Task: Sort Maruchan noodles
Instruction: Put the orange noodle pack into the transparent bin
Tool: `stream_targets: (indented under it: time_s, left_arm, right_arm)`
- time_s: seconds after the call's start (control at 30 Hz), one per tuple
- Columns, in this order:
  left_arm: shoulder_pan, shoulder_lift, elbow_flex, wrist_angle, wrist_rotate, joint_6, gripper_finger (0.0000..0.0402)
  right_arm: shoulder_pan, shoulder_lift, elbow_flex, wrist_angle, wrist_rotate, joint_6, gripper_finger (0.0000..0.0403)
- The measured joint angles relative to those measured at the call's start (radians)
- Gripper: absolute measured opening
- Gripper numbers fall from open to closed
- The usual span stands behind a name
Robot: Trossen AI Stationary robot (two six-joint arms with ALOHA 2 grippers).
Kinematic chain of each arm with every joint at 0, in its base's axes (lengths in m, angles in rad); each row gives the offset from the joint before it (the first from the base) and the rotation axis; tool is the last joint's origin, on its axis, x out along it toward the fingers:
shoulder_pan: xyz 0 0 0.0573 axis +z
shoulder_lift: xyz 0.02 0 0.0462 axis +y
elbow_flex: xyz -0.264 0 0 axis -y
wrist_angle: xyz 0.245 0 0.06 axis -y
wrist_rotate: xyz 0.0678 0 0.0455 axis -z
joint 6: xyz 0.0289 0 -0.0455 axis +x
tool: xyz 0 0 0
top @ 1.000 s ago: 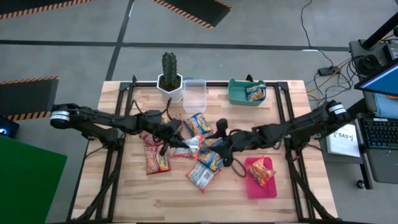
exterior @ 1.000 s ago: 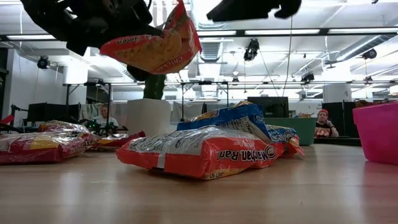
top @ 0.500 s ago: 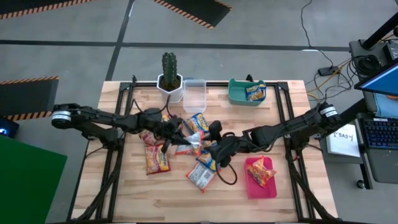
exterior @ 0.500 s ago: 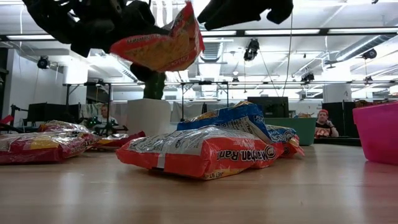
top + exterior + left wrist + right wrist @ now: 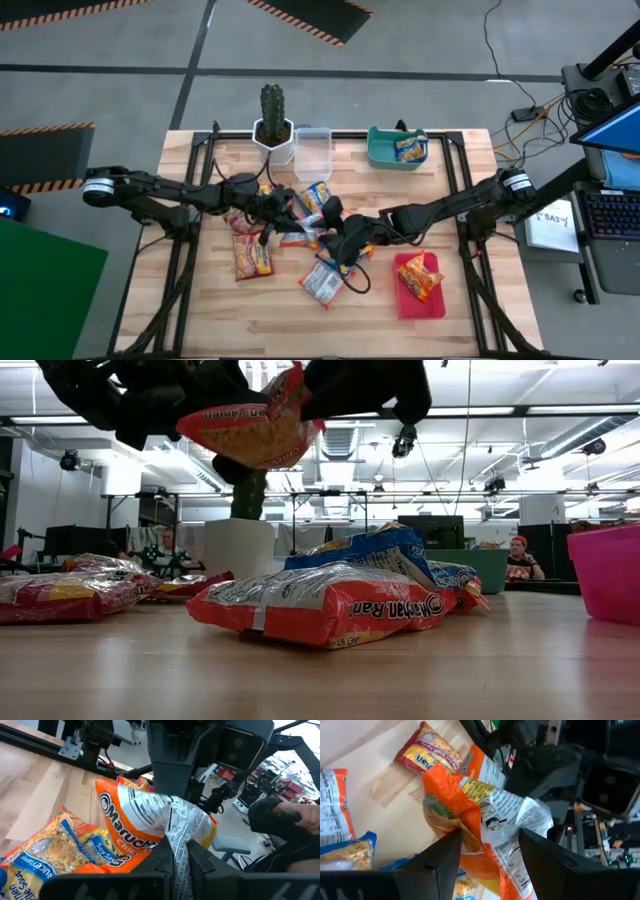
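Our right gripper (image 5: 485,852) has closed in, jaws open around the crinkly orange plastic noodle packet (image 5: 485,825) gripped aloft by our left gripper (image 5: 176,862) at counter centre: handover is imminent.

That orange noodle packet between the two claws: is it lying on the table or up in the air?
In the air. The orange packet hangs above the table's pile, pinched by the left claw, with the right claw's fingers open around it.

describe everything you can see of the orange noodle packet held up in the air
The orange crinkly plastic noodle packet hangs tilted above the table, clear of the packets lying below. Its front shows black Maruchan lettering on orange; its back is white with black print. The left hand is shut on one crumpled edge. The right hand has its open fingers either side of the other end.
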State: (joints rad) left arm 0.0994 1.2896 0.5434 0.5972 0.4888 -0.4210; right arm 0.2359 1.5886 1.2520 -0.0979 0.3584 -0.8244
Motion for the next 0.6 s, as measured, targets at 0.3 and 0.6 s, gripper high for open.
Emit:
stream_targets:
  time_s: [0.3, 0.6]
  left_arm:
    - [0.0, 0.0, 0.0, -0.013, 0.0, 0.019, 0.0]
    - [0.0, -0.001, 0.0, -0.01, -0.008, 0.025, 0.0024]
  right_arm:
    - [-0.013, 0.03, 0.033, -0.008, -0.007, -0.011, 0.0162]
    - [-0.016, 0.018, 0.035, -0.032, -0.007, 0.032, 0.0021]
